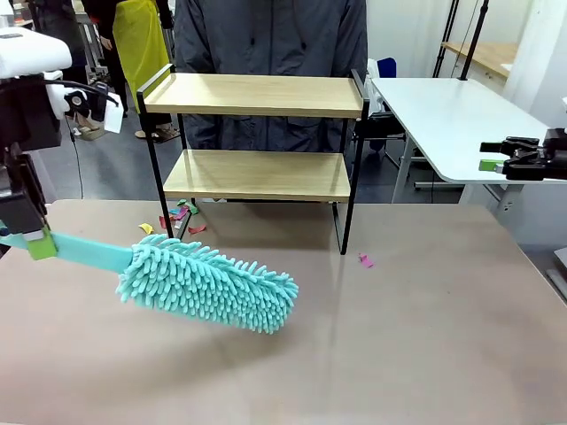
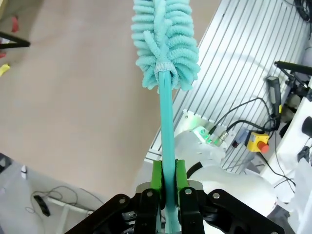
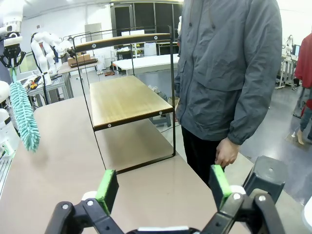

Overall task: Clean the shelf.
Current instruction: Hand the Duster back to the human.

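The shelf (image 1: 257,94) stands at the far middle of the brown table, both wooden boards bare; it also appears in the right wrist view (image 3: 127,100). My left gripper (image 1: 37,241) is at the table's left edge, shut on the handle of a teal fluffy duster (image 1: 209,283). The duster's head hangs just over the table in front of the shelf, apart from it. In the left wrist view the green pads (image 2: 157,176) clamp the teal handle (image 2: 167,122). My right gripper (image 3: 164,187) is open with nothing between its fingers, out at the far right (image 1: 498,163).
Several small coloured scraps (image 1: 180,216) lie on the table by the shelf's left legs, and one pink scrap (image 1: 365,260) lies near its right front leg. A person in a grey jacket (image 1: 270,35) stands behind the shelf. A white table (image 1: 461,115) is at the back right.
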`<action>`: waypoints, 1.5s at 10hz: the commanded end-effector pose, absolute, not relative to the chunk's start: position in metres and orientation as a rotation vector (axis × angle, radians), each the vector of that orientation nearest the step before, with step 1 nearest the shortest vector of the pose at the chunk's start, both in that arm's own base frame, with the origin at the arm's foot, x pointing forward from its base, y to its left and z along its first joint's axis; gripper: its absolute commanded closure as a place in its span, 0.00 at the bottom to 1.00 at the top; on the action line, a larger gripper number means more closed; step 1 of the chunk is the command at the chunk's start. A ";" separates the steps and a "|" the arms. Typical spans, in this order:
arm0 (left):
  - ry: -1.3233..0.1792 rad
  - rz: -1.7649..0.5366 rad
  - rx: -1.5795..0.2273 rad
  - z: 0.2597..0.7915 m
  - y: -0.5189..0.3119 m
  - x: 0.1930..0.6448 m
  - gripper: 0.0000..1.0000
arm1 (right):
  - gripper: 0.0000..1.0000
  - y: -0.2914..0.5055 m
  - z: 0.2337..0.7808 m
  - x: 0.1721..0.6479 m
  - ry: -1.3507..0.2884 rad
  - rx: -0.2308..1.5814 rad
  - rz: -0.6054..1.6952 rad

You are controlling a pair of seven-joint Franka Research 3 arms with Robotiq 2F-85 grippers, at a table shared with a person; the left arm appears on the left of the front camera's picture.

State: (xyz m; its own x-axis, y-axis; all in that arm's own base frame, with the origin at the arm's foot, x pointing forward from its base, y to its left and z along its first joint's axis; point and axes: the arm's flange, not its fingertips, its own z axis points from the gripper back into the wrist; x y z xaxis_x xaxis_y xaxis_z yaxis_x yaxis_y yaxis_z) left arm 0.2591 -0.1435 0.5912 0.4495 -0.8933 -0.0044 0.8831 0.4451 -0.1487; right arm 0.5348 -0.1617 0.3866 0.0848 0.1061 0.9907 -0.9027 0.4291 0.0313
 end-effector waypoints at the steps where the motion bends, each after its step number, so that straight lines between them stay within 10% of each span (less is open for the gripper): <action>1: 0.091 -1.093 -0.150 0.598 -0.141 0.256 0.87 | 0.00 -0.160 0.390 0.536 -1.242 0.808 0.907; 8: 0.092 -1.099 -0.132 0.594 -0.142 0.258 0.87 | 0.00 -0.162 0.387 0.535 -1.255 0.825 0.896; 15: -0.469 -1.364 -0.432 0.530 -0.174 0.295 0.87 | 0.00 0.010 0.493 0.461 -0.987 1.296 1.045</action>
State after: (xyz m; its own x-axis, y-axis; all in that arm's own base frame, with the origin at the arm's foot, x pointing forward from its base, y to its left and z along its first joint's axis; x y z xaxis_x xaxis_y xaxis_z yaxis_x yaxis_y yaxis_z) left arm 0.2957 -0.1792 0.5419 0.2350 -0.8580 0.4568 0.9682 0.2481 -0.0321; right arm 0.4596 0.0066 0.4937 0.1867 0.0435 0.9815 -0.9823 0.0199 0.1860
